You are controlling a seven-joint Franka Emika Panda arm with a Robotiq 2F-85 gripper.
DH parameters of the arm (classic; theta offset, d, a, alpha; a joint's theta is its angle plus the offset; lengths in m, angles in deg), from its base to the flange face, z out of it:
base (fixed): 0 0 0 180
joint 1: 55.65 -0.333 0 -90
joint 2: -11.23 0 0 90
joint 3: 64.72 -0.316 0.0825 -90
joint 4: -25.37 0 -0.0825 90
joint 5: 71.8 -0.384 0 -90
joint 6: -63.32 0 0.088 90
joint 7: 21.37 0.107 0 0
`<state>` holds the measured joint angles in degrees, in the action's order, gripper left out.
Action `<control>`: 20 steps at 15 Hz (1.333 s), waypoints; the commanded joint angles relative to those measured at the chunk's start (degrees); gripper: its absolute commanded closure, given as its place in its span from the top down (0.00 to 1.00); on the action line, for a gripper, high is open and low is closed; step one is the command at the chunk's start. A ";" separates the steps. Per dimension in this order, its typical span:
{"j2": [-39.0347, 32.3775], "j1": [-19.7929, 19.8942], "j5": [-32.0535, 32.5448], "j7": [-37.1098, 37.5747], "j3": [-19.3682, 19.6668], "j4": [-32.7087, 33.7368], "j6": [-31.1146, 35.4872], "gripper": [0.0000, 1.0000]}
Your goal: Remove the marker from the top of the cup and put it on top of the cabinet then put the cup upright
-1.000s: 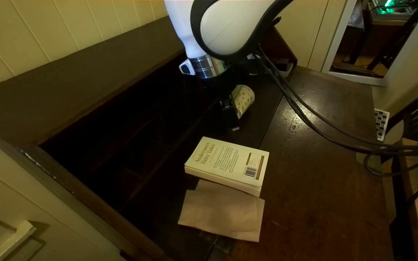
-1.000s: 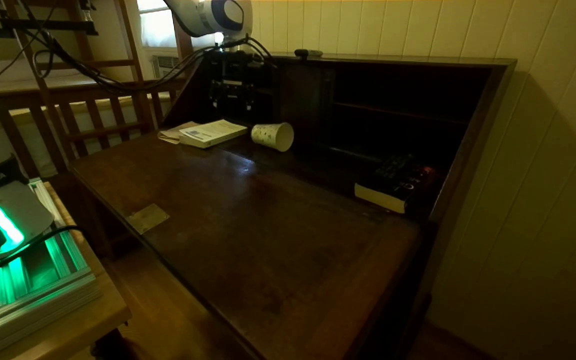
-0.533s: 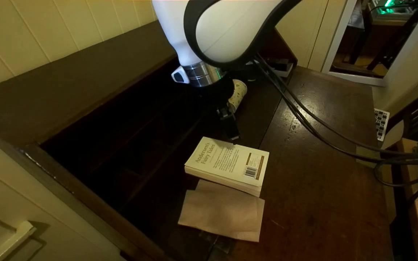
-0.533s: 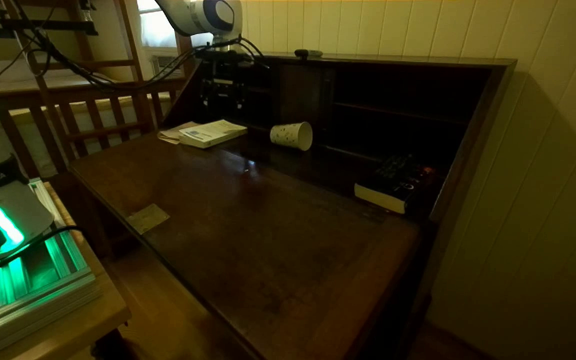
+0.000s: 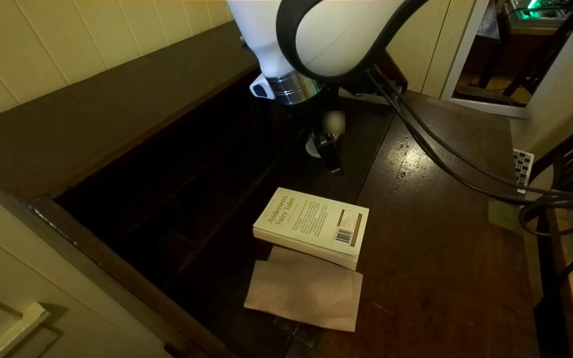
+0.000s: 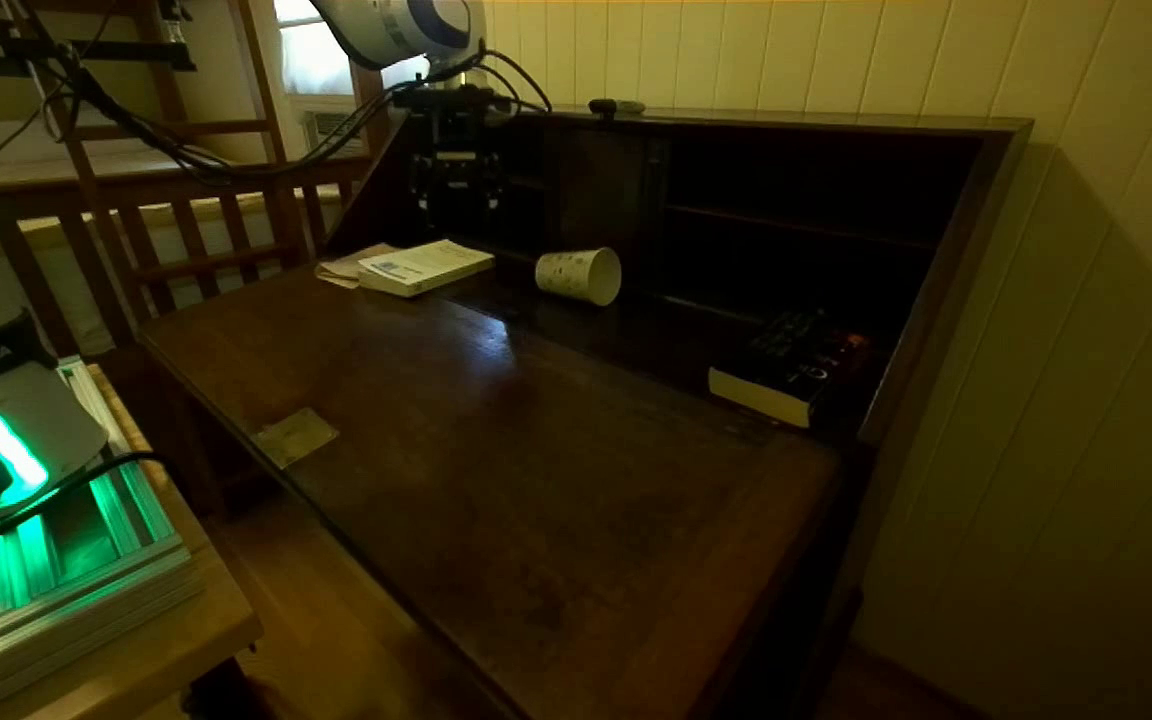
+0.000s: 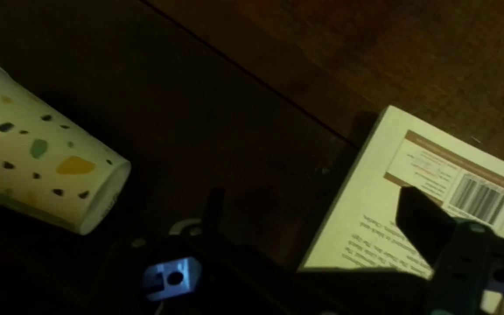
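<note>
The white cup with dark and coloured print lies on its side on the desk surface of the cabinet point(image 5: 117, 94). It shows in an exterior view point(image 6: 576, 276), partly behind my gripper in an exterior view point(image 5: 312, 147), and at the left in the wrist view point(image 7: 46, 153). My gripper point(image 6: 459, 205) is open and empty, above the surface between cup and white book, with fingers apart in the wrist view point(image 7: 311, 194). A small dark object point(image 6: 616, 106) lies on the cabinet top point(image 6: 836, 122); it may be the marker, but I cannot tell. No marker shows at the cup.
The white book point(image 5: 311, 226) lies beside the cup, with brown paper point(image 5: 306, 293) beyond it. A thick dark book point(image 6: 786, 372) lies by the cabinet's side wall. Dark open shelves stand behind. Robot cables point(image 5: 445, 169) hang over the desk.
The cup has rolled to the right in an exterior view, then slightly back. My open gripper has moved toward the white book, then back from it and a little up.
</note>
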<state>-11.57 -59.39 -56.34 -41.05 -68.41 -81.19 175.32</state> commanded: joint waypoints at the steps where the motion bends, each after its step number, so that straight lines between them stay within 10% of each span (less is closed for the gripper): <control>1: 5.15 0.31 3.75 5.81 2.13 -6.00 3.20 1.00; 10: 10.99 1.43 10.54 15.52 5.78 -16.81 23.57 1.00; 20: 8.75 0.64 10.48 17.04 5.77 -13.41 20.08 1.00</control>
<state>-3.26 -58.37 -48.01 -27.42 -63.13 -94.34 195.30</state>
